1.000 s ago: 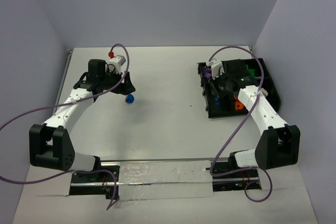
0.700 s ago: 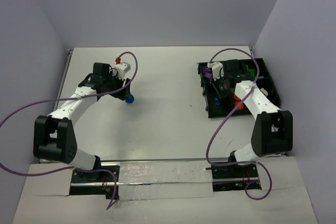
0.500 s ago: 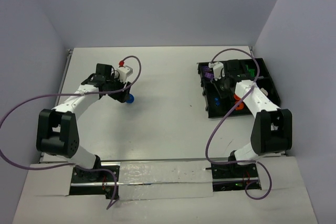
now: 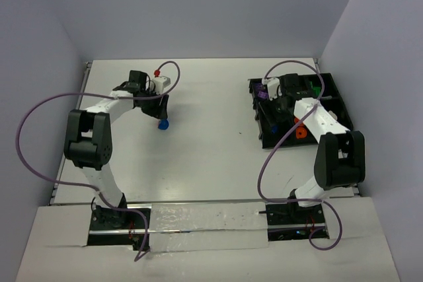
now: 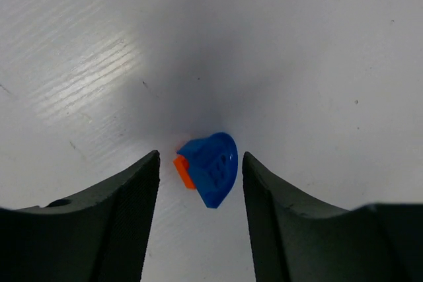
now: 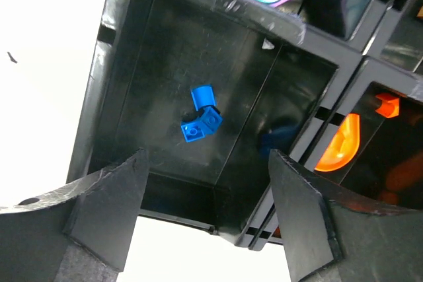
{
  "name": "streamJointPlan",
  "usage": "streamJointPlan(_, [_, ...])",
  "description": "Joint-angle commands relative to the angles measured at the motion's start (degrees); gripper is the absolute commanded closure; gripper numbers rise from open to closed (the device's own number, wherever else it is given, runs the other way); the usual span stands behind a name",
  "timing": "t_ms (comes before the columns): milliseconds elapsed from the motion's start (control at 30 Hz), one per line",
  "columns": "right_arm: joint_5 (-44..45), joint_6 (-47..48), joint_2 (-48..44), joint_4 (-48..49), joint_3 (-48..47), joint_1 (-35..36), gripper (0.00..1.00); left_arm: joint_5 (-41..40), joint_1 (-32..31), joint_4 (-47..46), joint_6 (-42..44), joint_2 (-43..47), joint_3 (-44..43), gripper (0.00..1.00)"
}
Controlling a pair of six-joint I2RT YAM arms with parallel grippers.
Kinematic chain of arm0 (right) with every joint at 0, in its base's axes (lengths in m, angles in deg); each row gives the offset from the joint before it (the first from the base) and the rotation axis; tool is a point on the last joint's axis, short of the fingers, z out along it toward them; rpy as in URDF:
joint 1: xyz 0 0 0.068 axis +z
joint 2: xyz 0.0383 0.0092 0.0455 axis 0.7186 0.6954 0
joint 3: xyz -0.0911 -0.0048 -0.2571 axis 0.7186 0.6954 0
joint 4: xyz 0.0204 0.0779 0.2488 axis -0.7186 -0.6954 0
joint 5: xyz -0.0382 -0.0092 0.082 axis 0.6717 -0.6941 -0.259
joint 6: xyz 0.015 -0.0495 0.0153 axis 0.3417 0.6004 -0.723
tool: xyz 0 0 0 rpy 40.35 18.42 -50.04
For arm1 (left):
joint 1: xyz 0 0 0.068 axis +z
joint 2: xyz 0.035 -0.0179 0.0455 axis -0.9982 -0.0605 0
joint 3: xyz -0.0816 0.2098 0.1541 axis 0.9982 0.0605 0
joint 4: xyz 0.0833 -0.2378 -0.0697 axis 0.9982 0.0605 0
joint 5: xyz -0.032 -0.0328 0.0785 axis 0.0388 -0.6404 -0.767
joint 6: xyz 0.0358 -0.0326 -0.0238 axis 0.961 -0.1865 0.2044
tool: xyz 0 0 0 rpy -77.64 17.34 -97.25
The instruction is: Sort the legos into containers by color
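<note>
The left arm has folded in tighter since a second ago. The left claw point(image 5: 200, 161) hangs open astride a blue rounded lego point(image 5: 215, 168), an orange bit point(image 5: 183, 171) touching it, both on the white surface point(image 5: 317, 44). The right claw point(image 6: 208, 155) has sprung open over the black tray point(image 6: 106, 51), and blue bricks point(image 6: 200, 118) lie in the compartment beneath.

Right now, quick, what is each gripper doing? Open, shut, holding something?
Left gripper: open, empty, a blue piece lying on the table between its fingers.
Right gripper: open, empty, above the blue bricks in the tray.
</note>
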Motion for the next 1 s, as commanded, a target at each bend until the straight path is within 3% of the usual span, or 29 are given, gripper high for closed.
streamJointPlan(0, [-1.71, -1.45, -2.24, -0.92, -4.6, -0.25, 0.19, 4.34, 0.7, 1.92, -3.12, -4.05, -5.99, 0.44])
streamJointPlan(567, [-9.71, -5.02, -5.57, -6.42, -14.68, -0.07, 0.12, 6.6, 1.64, 5.28, -6.96, -9.05, -5.34, 0.54])
streamJointPlan(967, [-15.18, -5.99, -6.04, -6.62, -16.75, 1.42, 0.12, 11.04, 2.57, 7.39, -8.27, -8.51, -7.1, 0.78])
